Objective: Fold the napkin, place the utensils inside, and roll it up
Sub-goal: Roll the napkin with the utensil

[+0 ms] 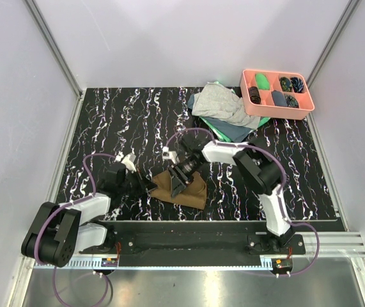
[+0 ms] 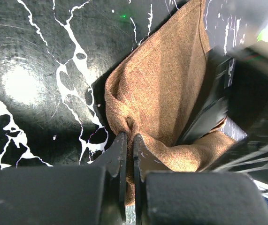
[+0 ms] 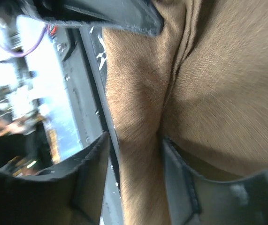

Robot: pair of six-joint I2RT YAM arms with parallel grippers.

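Note:
The brown napkin [image 1: 192,190] lies bunched on the black marbled table, near the front edge. My left gripper [image 1: 149,187] is shut on the napkin's left edge; the left wrist view shows the cloth [image 2: 166,84] pinched between the jaws [image 2: 129,140]. My right gripper [image 1: 177,185] hangs over the napkin's left half. In the right wrist view its jaws [image 3: 134,154] stand apart, straddling a raised ridge of the cloth [image 3: 218,84]. Its dark fingers [image 2: 204,117] also show in the left wrist view. No fork, spoon or orange-handled piece is in view.
A pink compartment tray [image 1: 278,112] with small dark and green items stands at the back right. A grey cloth [image 1: 224,102] lies over a green cloth [image 1: 224,131] beside it. The metal base rail [image 1: 188,240] runs just in front of the napkin.

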